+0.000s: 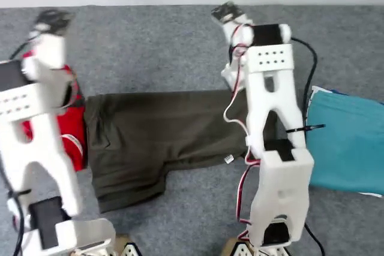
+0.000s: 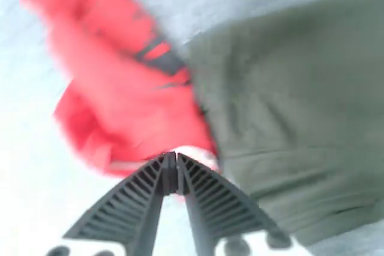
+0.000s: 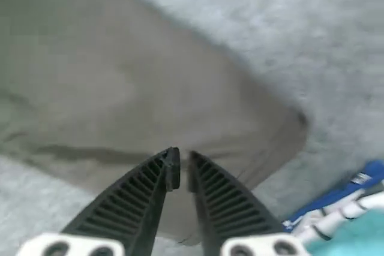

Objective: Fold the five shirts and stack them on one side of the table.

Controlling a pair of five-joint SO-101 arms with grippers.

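A dark olive shirt (image 1: 162,130) lies partly folded across the middle of the grey table, one sleeve end hanging toward the front. A crumpled red shirt (image 1: 71,125) lies at its left end. My left gripper (image 2: 176,169) hangs above where the red shirt (image 2: 120,88) meets the olive shirt (image 2: 288,100), shut with nothing in it. My right gripper (image 3: 181,163) hovers over the right end of the olive shirt (image 3: 120,88), its fingers nearly together and holding nothing. In the high view the left gripper (image 1: 53,21) and the right gripper (image 1: 227,13) are raised.
A folded teal shirt (image 1: 345,142) lies at the right edge on something blue (image 1: 324,92); the teal shirt (image 3: 366,232) and blue fabric (image 3: 354,187) sit beside the right gripper. Bare grey table (image 1: 150,46) stretches behind the shirts. Both arm bases stand at the front edge.
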